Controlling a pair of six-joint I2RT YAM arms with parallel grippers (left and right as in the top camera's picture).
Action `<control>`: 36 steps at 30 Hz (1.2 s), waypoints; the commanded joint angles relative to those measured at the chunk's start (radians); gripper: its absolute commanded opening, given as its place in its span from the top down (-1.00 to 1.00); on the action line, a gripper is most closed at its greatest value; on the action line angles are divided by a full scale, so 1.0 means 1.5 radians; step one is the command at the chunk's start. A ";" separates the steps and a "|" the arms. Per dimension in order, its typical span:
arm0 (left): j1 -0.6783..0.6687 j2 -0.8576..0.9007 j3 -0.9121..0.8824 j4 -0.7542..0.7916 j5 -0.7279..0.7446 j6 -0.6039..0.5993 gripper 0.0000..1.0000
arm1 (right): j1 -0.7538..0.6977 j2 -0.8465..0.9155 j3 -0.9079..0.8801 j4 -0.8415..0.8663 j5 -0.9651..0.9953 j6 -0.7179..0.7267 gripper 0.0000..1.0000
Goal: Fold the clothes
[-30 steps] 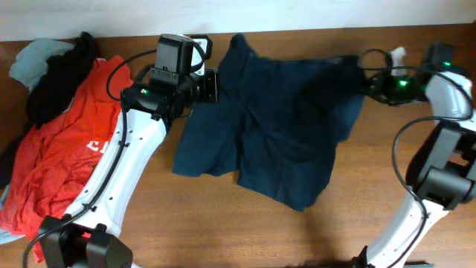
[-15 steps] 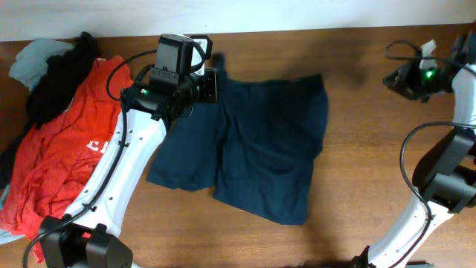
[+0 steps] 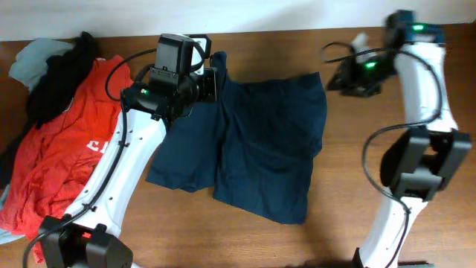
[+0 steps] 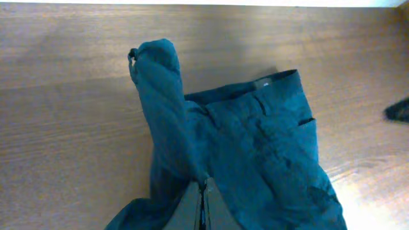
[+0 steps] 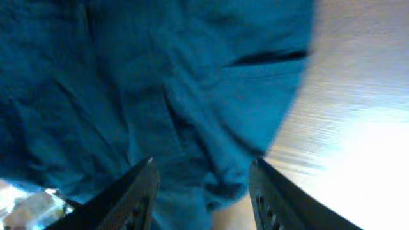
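Navy garment [image 3: 260,149] spread mid-worktop, one corner pinched.
The left end effector [image 4: 203,186] is clamped on the garment's far-left corner, bunching it upward. The right end effector [image 5: 202,165] hovers with fingers apart just beside the far-right corner. Open worktop [image 3: 357,193] lies right of the hem and in front of it; a red shirt [image 3: 67,164] crowds the left.

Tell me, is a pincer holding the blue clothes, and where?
The left pincer pinches the navy garment by a bunched fold at its edge; right pincer is open, empty.
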 commanded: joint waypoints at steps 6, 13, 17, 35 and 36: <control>0.002 0.002 0.003 0.007 -0.019 0.011 0.99 | 0.120 0.001 -0.132 0.113 0.133 0.045 -0.05; 0.002 0.002 0.003 0.006 -0.019 0.011 0.99 | 0.214 0.003 -0.192 0.237 0.317 0.138 -0.43; 0.002 0.002 0.003 0.006 -0.019 0.011 0.99 | 0.240 0.005 -0.218 0.284 0.357 0.167 -0.54; 0.002 0.002 0.003 0.006 -0.019 0.011 0.99 | 0.245 0.006 -0.326 0.392 0.374 0.184 0.83; 0.002 0.002 0.003 0.005 -0.019 0.010 0.99 | 0.240 0.006 -0.324 0.393 0.378 0.185 0.92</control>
